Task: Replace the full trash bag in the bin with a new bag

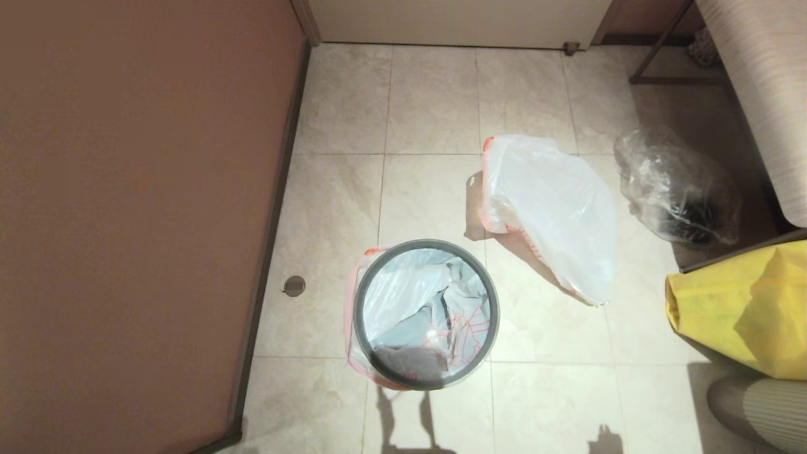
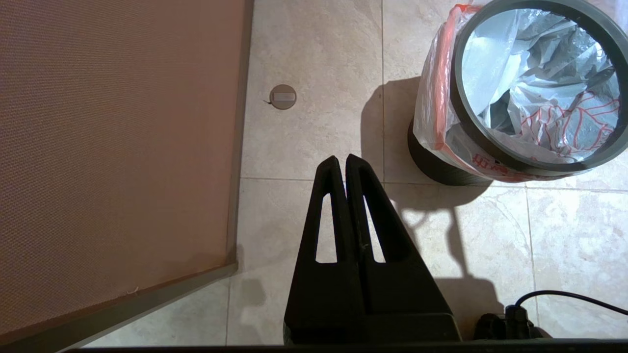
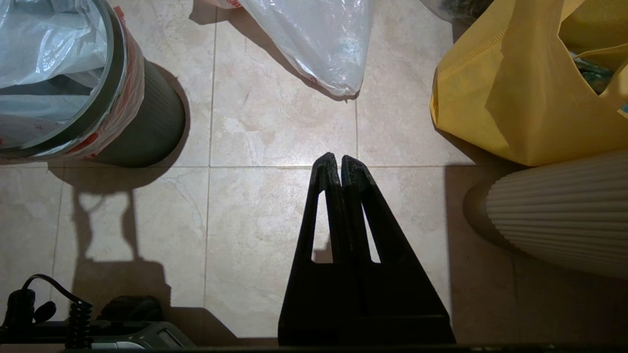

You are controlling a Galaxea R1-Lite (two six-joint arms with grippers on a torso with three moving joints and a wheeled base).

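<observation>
bin [image 1: 426, 315] on the floor tiles [image 1: 429, 101], lined with leaf-print new bag [image 1: 435, 302]. full trash bag [image 1: 548, 208] lies on floor beyond it, apart. left hand [image 2: 341, 159] and right hand [image 3: 333, 158] both pinched closed, empty, above floor.

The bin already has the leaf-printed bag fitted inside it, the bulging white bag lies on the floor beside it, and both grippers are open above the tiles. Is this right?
Not quite: both grippers are shut, not open. The wrist views show the left gripper and the right gripper with fingers pressed together above the tiles. The rest holds: the bin has the leaf-printed bag inside, and the bulging white bag lies beside it.
</observation>
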